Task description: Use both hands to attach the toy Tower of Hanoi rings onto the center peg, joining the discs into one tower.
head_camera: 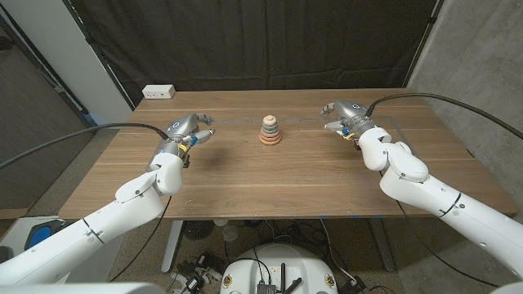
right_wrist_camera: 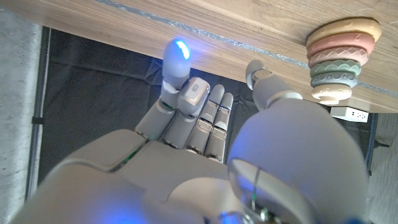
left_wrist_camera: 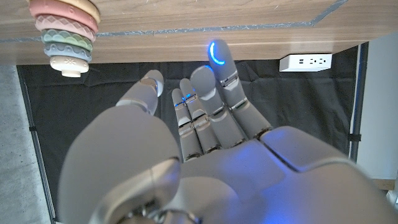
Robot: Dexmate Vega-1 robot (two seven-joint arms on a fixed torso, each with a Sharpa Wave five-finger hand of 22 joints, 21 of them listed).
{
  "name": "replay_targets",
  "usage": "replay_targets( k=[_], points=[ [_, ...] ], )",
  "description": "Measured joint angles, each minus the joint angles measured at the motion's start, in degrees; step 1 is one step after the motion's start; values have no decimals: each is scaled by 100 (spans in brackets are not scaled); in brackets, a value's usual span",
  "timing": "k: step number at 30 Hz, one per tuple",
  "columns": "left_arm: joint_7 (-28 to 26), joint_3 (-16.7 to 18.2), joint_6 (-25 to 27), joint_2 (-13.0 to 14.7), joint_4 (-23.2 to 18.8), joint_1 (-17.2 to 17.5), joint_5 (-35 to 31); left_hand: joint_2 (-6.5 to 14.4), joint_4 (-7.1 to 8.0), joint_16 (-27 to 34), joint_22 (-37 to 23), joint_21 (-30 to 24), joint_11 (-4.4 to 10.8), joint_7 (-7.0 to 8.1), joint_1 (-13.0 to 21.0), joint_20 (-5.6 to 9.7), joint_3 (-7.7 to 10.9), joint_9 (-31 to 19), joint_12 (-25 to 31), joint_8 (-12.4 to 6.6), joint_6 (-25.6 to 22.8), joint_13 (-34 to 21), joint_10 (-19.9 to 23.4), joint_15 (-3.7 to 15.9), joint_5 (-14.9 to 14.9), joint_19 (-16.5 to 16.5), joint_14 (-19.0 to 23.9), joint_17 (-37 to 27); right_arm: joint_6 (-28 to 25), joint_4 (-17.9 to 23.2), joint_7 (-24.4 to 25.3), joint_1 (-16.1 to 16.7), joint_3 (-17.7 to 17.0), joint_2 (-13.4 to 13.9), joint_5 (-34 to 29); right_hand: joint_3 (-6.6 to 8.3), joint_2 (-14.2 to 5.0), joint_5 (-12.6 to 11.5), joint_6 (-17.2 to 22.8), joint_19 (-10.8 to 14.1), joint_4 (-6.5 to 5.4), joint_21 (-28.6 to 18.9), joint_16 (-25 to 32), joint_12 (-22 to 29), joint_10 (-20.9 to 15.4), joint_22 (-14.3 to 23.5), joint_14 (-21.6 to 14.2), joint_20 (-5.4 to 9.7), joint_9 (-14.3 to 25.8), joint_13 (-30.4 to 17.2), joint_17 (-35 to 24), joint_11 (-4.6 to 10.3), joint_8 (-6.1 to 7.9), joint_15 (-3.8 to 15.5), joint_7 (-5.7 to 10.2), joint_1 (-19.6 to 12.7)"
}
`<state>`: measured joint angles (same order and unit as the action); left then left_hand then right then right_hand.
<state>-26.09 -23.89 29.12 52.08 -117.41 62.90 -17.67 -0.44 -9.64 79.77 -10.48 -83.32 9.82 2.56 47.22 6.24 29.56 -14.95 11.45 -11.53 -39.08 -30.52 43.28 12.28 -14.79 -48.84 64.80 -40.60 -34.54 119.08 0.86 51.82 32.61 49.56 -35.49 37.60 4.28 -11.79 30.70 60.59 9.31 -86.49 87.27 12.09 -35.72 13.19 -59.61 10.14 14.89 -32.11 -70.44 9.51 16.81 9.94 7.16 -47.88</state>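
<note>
A stacked tower of pastel rings (head_camera: 270, 131) stands on its peg at the middle of the wooden table (head_camera: 270, 180), widest ring lowest, a cream cap on top. The same ring tower (left_wrist_camera: 66, 32) appears in the left wrist view and again as the ring tower (right_wrist_camera: 339, 55) in the right wrist view. My left hand (head_camera: 189, 131) hovers well to the left of the tower, fingers apart, holding nothing. My right hand (head_camera: 345, 113) is off to the right of it, also with spread fingers and nothing in it. Both hands (left_wrist_camera: 205, 130) (right_wrist_camera: 205, 124) are apart from the rings.
A white power strip (head_camera: 159, 91) lies at the table's far left corner, also seen as the power strip (left_wrist_camera: 305, 61). A black curtain (head_camera: 261, 41) hangs behind the table. A faint blue tape line (head_camera: 237, 119) runs along the far part of the tabletop.
</note>
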Motion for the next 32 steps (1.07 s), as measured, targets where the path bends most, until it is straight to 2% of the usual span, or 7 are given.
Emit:
replay_targets(
  k=[4,14,19,22,32],
  points=[
    [3,-67,11,-95,42,-65,-47,0,0,0,10,0,-12,-32,0,0,0,6,1,0,33,0,-55,0,0,0,0,1,8,7,321,179,-84,35,118,0,0,0,65,0,0,0,9,0,-49,22,0,0,0,22,0,13,0,0,4,0],
    [126,-337,249,-124,63,-212,-310,0,0,-15,9,0,-10,-3,0,0,0,6,-24,0,146,26,-174,1,0,0,-2,27,-59,-81,1051,462,-163,-23,290,0,-33,0,187,0,0,-39,54,0,-174,27,-40,0,1,53,0,31,44,22,65,28],
    [124,-360,45,-181,217,-251,-271,0,0,-17,-1,1,-41,-31,0,0,0,5,-24,0,175,53,-249,1,0,0,-2,27,-60,-154,1350,644,-212,6,382,0,-69,0,214,0,0,-60,55,0,-174,27,-54,0,1,53,0,31,44,8,48,-8],
    [123,-382,-42,-228,305,-294,-224,0,0,-17,-7,1,-19,-9,0,0,0,5,-24,0,213,53,-287,1,0,0,-2,24,-61,-154,1469,644,-212,6,445,0,-69,0,214,0,0,-60,55,0,-173,26,-54,0,1,53,1,31,44,8,48,-8],
    [151,-465,-152,-343,451,-387,-161,0,0,-17,10,1,-50,-11,0,0,0,32,-23,0,261,80,-318,1,0,0,-2,27,4,-283,1851,905,-293,57,612,0,-69,0,214,0,0,-60,54,0,-173,26,-53,0,1,52,1,31,44,8,48,-8]
  ],
)
